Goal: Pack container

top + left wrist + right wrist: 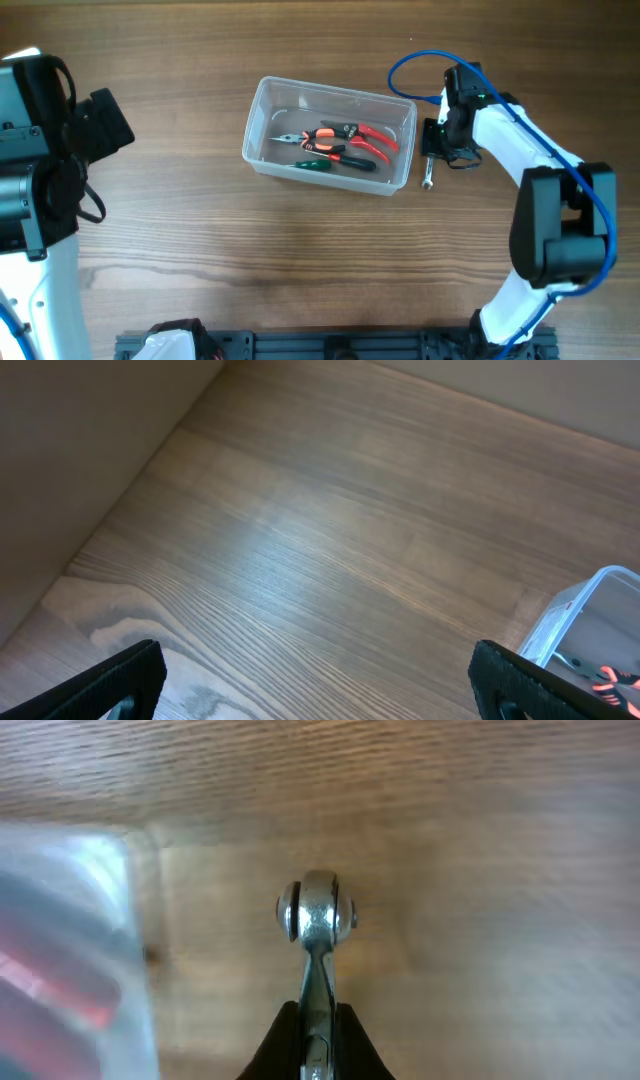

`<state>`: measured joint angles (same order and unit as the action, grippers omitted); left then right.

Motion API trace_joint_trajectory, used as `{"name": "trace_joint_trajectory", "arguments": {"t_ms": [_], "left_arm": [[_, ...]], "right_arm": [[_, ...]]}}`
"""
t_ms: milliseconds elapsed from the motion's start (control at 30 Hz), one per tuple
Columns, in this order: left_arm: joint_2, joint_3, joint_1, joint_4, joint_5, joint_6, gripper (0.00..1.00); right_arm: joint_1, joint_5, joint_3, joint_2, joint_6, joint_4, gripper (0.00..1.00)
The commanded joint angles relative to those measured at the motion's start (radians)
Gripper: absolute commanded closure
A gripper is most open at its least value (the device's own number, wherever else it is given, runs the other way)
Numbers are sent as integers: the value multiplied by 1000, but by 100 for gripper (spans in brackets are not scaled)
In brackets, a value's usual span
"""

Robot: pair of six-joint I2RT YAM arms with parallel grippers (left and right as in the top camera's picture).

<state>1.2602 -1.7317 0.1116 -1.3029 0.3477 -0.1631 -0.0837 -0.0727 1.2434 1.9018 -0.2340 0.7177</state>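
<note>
While the right gripper (317,1045) clamps a small metal wrench (317,915) by its shank, clear container (253,120) just beside that hand, red-handled pliers (350,140) inside, left gripper (330,682) spread wide above the table (300,510), container corner ahead to its right.

- surface (200,250): brown wood grain, smooth, faint sheen
- container (256,130): clear, glossy plastic
- wrench (317,915): bright polished metal, reflective
- pliers (352,141): red, orange and black plastic-looking grips

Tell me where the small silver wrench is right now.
Overhead view, right side: the wrench is just outside the tub's right wall, pinched in the right claw above the table.
</note>
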Motion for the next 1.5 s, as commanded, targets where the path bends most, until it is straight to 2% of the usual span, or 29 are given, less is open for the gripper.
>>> {"name": "trace_joint_trajectory", "arguments": {"t_ms": [0, 67, 133, 233, 267, 300, 367, 467, 533, 633, 667, 700, 733, 800, 867, 933, 1033, 1100, 1200, 1267, 1333, 1433, 1467], "left_arm": [[-8, 1, 5, 0, 16, -2, 0], [-8, 1, 5, 0, 16, -2, 0], [-8, 1, 5, 0, 16, -2, 0], [-8, 1, 5, 0, 16, -2, 0], [-8, 1, 5, 0, 16, -2, 0], [-8, 1, 5, 0, 16, -2, 0], [-8, 1, 5, 0, 16, -2, 0], [-8, 1, 5, 0, 16, -2, 0], [-8, 1, 5, 0, 16, -2, 0], [-8, 1, 5, 0, 16, -2, 0], [-8, 1, 5, 0, 16, -2, 0], [-8, 1, 5, 0, 16, -2, 0], [-8, 1, 5, 0, 16, -2, 0], [-8, 1, 5, 0, 16, -2, 0], [-8, 1, 5, 0, 16, -2, 0], [-8, 1, 5, 0, 16, -2, 0], [-8, 1, 5, 0, 16, -2, 0], [-8, 1, 5, 0, 16, -2, 0], [-8, 1, 5, 0, 16, -2, 0], [-8, 1, 5, 0, 16, -2, 0], [-8, 1, 5, 0, 16, -2, 0], [-8, 1, 5, 0, 16, -2, 0], [-8, 1, 5, 0, 16, -2, 0]], "right_arm": [[-27, 16, 74, -278, 6, 19, 96], [-85, 16, 78, -432, 7, 23, 96], [-186, 1, 78, -545, 68, 11, 96], [-354, -112, 77, -573, 325, -8, 96], [-410, -201, 77, -556, 500, -7, 96], [-449, -241, 77, -529, 611, -10, 96], [-486, -243, 77, -449, 730, -53, 96], [-481, -207, 77, -231, 951, -145, 96], [-480, -150, 77, -117, 1019, -167, 96], [-480, -122, 77, 26, 1019, -142, 96], [-480, -122, 77, 38, 1016, -129, 93], [-480, -116, 77, 37, 981, -130, 51], [-480, -98, 82, 25, 920, -138, 0], [-478, -38, 105, -53, 838, -135, 0], [-477, -35, 143, -200, 795, -138, 0], [-470, 32, 172, -353, 694, -172, 0], [-399, 191, 174, -545, 431, -204, 0], [-296, 196, 174, -633, 248, -117, 0], [-225, 196, 174, -663, 68, -26, 0], [-225, 195, 172, -660, -1, -17, 0], [-225, 180, 172, -656, -41, -10, 0], [-225, 29, 172, -655, -128, 16, 0], [-225, 108, 172, -655, -67, 17, 0]]}}
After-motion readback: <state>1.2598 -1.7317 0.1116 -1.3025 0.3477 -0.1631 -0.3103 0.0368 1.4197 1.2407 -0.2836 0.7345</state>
